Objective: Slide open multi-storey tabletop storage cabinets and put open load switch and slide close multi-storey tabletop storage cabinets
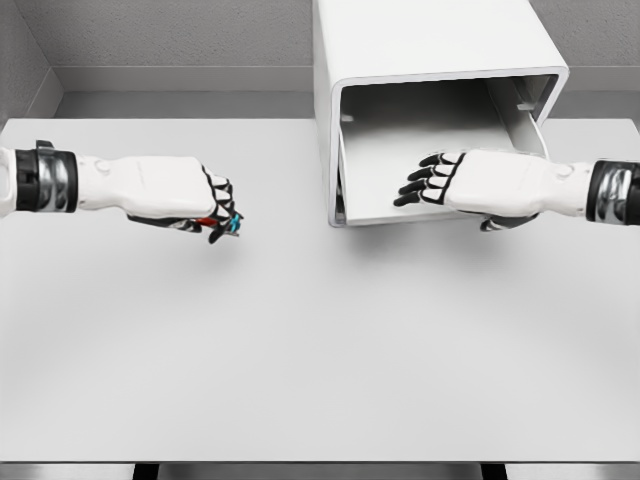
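Observation:
A white storage cabinet (430,50) stands at the back of the table, right of centre, with its drawer (420,150) slid out toward me and showing an empty grey floor. My right hand (425,180) hovers over the drawer's front right part, fingers relaxed and holding nothing. My left hand (215,212) is out over the table to the left of the cabinet, fingers curled around a small load switch (228,224) with red and blue parts peeking out; most of it is hidden by the fingers.
The white table (320,350) spreads wide in front of both hands. A grey wall runs behind the cabinet. The table's front edge lies near the bottom of the view.

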Robot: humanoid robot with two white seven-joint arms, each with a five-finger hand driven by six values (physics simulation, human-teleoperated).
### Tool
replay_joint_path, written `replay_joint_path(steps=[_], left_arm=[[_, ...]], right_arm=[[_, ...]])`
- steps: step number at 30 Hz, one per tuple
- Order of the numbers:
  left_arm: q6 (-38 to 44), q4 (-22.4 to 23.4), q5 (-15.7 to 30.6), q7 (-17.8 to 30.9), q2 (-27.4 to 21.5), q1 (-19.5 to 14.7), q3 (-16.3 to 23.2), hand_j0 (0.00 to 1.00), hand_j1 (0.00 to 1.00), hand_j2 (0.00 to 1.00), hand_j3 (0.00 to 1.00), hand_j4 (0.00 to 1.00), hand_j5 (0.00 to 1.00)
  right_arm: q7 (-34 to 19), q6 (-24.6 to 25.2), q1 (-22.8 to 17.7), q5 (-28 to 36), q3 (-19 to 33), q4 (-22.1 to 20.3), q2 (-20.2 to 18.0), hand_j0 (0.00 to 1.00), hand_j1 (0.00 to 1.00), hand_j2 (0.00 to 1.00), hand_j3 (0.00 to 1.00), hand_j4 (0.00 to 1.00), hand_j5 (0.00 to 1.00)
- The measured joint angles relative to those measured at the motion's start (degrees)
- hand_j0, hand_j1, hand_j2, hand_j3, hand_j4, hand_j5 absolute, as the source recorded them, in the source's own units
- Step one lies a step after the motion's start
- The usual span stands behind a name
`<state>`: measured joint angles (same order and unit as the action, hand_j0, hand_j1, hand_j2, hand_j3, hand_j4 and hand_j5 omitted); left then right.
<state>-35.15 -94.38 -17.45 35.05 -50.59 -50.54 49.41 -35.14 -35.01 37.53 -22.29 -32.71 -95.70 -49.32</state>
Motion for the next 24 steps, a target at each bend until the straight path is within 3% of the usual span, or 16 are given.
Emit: replay_joint_path(steps=[8,13,20,24], left_arm=[[0.0,-4.9,0.4,0.0,0.5,-4.0,-0.1,0.35,0.35,0.35,0.35,0.35,0.35],[0.0,-5.4,0.5,0.0,2.7,-6.1,-0.2,0.35,0.35,0.35,0.35,0.35,0.35],[0.0,-5.3,0.5,0.0,4.4,-7.7,-0.2,0.35,0.35,0.35,0.35,0.35,0.35],[0.0,-5.1,0.5,0.0,5.7,-8.5,-0.2,0.35,0.35,0.35,0.35,0.35,0.35]], right_arm=[[-0.4,-0.1,-1.4,1.4,2.1,-1.4,-0.8,1.0,1.0,1.0,1.0,1.0,1.0],[0.0,-0.1,-2.7,4.7,6.6,-2.4,-2.5,1.0,1.0,1.0,1.0,1.0,1.0],[0.1,-0.2,-2.7,7.3,8.4,-3.1,-3.3,1.0,1.0,1.0,1.0,1.0,1.0],[0.1,-0.2,-5.7,12.0,11.2,-3.3,-4.6,1.0,1.0,1.0,1.0,1.0,1.0]])
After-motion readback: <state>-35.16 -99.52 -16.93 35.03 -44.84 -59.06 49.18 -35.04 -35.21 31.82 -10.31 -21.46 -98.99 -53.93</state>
